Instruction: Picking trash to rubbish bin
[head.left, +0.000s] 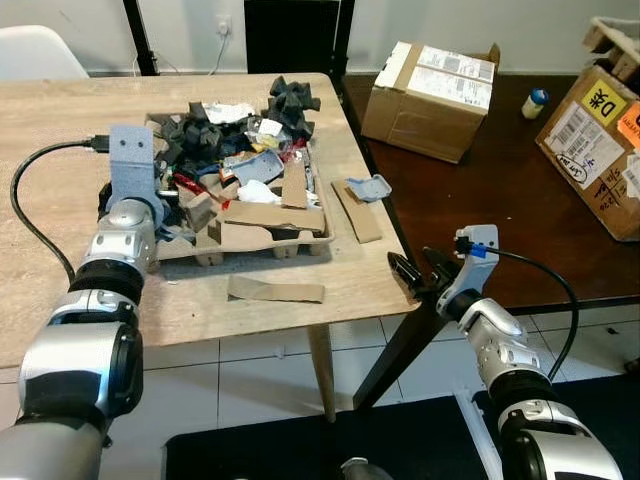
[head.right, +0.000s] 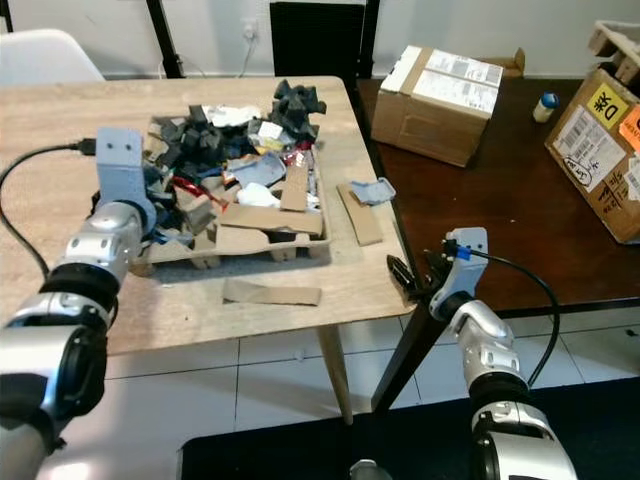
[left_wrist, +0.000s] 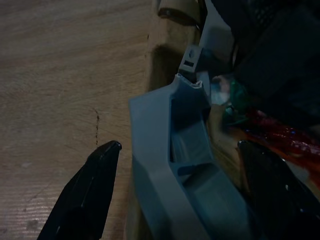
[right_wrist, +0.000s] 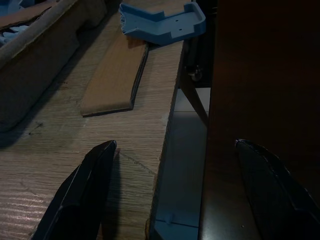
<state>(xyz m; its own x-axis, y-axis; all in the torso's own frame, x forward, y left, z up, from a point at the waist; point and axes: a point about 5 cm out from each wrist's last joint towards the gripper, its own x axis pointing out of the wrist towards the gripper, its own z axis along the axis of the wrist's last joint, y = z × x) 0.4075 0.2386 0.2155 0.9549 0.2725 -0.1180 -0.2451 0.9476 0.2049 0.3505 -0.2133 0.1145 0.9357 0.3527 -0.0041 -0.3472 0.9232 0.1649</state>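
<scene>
- Looking down from the head views, a light wooden table (head.left: 60, 130) holds a cardboard tray (head.left: 262, 238) piled with trash (head.left: 240, 140). The left gripper (left_wrist: 180, 190) is at the tray's left end. The right gripper (head.left: 418, 274) hangs by the table's right edge. Two cardboard strips (head.left: 276, 291) lie beside the tray.
- Left wrist view: the black fingers (left_wrist: 85, 195) are spread wide, with a grey-blue plastic piece (left_wrist: 175, 165) between them, not squeezed.
- Right wrist view: the fingers (right_wrist: 80, 195) are wide apart over the table edge, near a blue plastic piece (right_wrist: 165, 20).
</scene>
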